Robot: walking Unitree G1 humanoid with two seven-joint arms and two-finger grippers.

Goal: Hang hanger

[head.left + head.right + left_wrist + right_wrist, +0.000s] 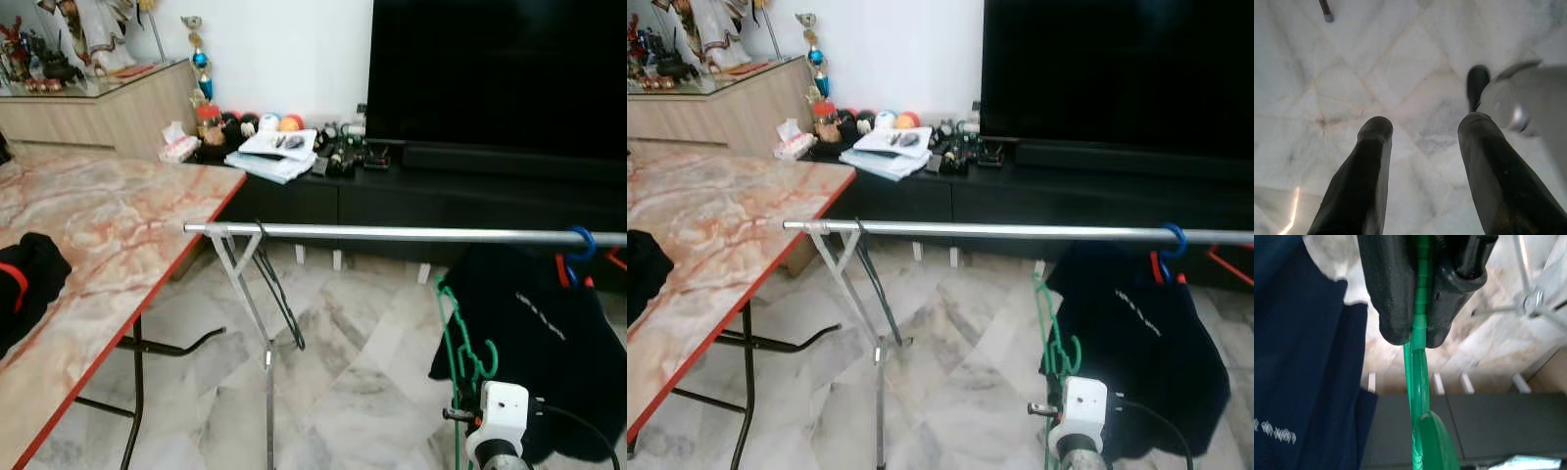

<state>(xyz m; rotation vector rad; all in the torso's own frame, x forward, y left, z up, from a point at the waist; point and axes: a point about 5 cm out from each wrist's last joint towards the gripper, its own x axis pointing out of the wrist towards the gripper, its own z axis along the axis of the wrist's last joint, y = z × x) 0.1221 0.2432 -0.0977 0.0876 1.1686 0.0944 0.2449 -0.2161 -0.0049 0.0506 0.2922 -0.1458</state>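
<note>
We see, largest first, the marble-patterned folding table [108, 235] along the robot's left, its top edged in red, and the black television cabinet [451, 201] against the far wall. Between them runs the silver rail [392, 234] of a clothes rack, held level across the view on a slanted leg [240, 284]; we judge this height suits hanging garments clear of the tiled floor [353, 382]. At the rail's far right a blue hook [581, 241] already sits over it, and a dark garment [534, 333] hangs below, so that end is occupied while the long stretch toward the table stands free. A second dark cloth [29, 279] lies on the table edge.

The task's thing, the green hanger [460, 343], is below the rail and just beside the hung garment, not yet hooked on. In the right wrist view the right gripper [1418, 330] has its two black fingers [1393, 293] pressed together on the hanger's thin green stem [1419, 362], gripping it edge-on; we judge this narrow pinch keeps the hook free to pass over the rail. The right arm is low and forward, its white wrist housing [502, 416] under the rail, so a lift is needed.

The left gripper [1425, 132] hangs idle, fingers spread apart and empty, pointing down at the floor.
</note>
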